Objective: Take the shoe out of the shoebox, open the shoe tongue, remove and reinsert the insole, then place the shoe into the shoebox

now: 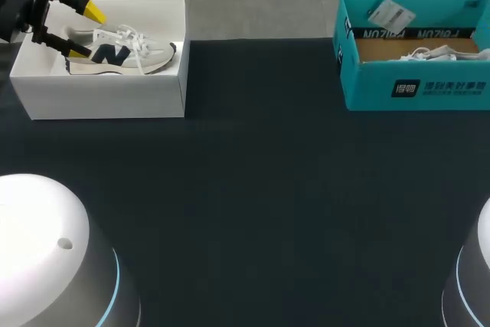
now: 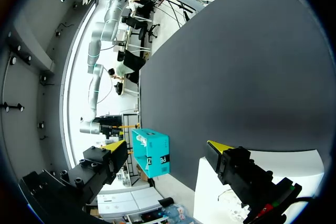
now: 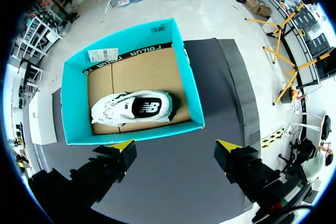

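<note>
On the tabletop (image 1: pixel 253 189), a pale shoe (image 1: pixel 122 55) is seen in a white shoebox (image 1: pixel 107 97), beneath the wide-open, empty left gripper (image 1: pixel 86 32). The right gripper (image 3: pixel 176 148), equally open and empty, is held above a teal shoebox (image 3: pixel 182 74) containing a second shoe (image 3: pixel 134 107).

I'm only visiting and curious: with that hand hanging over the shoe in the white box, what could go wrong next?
1. The left hand is open over the white box, close to its end wall. Coming down, a finger might catch the rim and shove or tip the box.
2. The shoe has loose laces bunched on top. They could snag on a finger as the shoe is lifted out.
</note>
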